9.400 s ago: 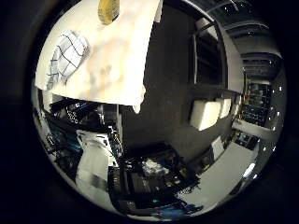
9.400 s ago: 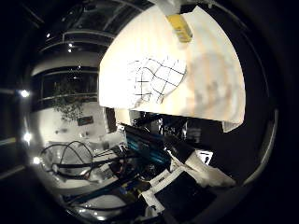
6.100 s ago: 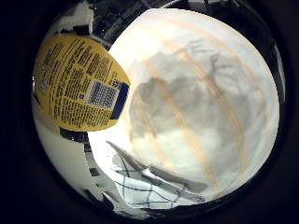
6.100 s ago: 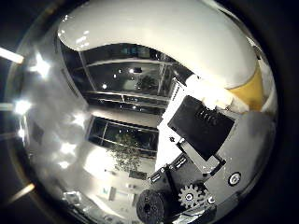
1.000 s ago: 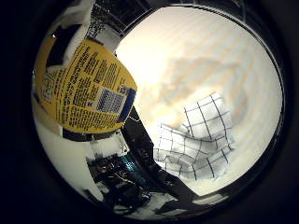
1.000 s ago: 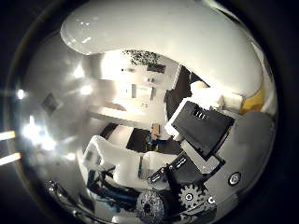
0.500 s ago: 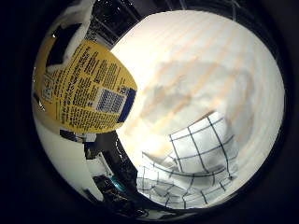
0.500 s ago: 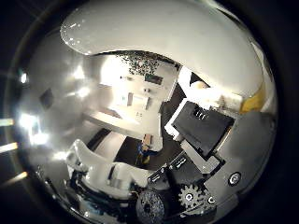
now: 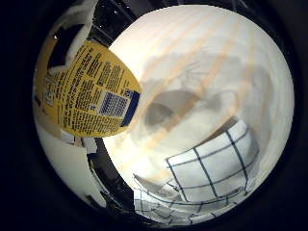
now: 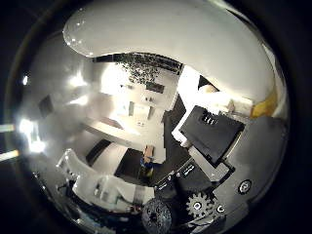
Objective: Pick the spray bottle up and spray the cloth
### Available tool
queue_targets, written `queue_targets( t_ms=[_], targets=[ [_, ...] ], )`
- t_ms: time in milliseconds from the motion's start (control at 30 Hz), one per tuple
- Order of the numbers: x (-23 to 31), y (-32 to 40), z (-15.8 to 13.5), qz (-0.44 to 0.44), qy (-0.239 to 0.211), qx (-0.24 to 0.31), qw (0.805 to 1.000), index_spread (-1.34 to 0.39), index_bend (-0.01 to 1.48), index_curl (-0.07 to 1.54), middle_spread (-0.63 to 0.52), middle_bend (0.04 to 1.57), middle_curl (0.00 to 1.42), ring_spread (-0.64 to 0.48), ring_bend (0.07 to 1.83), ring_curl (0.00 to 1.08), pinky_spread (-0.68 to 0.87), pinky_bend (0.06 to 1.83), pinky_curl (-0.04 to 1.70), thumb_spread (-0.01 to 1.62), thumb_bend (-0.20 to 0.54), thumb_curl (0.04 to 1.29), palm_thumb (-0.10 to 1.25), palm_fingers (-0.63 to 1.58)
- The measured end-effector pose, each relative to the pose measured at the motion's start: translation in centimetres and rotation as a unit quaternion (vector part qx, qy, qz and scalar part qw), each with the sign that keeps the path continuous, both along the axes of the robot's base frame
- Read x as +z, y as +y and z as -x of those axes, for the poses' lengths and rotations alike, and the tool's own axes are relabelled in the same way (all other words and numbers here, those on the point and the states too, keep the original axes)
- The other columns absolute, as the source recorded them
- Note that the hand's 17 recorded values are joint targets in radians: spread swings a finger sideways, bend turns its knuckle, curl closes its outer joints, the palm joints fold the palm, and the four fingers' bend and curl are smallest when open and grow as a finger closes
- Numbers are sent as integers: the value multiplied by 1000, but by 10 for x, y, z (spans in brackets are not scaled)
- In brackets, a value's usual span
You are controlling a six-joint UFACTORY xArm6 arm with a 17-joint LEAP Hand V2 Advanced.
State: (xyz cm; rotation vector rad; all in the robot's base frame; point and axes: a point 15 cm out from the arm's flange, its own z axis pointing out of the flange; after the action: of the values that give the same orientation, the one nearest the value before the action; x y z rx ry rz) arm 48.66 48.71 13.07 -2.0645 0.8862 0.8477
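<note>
Since a moment ago the view has swung, so the white, dark-checked cloth point(image 9: 211, 168) sits lower on the pale round surface point(image 9: 202, 62), a shadow beside it. The white plastic spray bottle with its yellow printed label point(image 9: 86, 91) fills the palm view, clamped in the hand point(image 10: 214, 146). It looks light, rigid, and smooth enough to slip; hold stays best at the labelled body.

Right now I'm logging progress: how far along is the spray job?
Pickup looks done: the spray bottle fills much of the palm view, close against the hand. In hand: the bottle is held over the table, with the checked cloth lying on it. Left: the spraying itself; no mist or wet patch can be made out on the cloth.
</note>
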Motion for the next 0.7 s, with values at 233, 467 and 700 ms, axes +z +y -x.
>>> queue_targets(
  t_ms=[233, 467, 700],
  targets=[
    [0, 2, 0, -6, -4, 0, 1000, -200, 1170, 755, -103, 1353, 691, -160, 1461, 609, -199, 986, 1273, 219, -31, 930, 999, 1170],
    [3, -3, -5, -7, -6, -4, 1000, -253, 881, 716, -97, 1203, 635, -162, 1339, 547, -272, 1007, 1061, 386, -41, 863, 868, 1092],
    [-2, -5, -3, -1, 0, 0, 1000, -342, 353, 651, -137, 895, 563, -186, 1226, 503, -430, 1071, 853, 534, -34, 784, 850, 752]
  ],
)
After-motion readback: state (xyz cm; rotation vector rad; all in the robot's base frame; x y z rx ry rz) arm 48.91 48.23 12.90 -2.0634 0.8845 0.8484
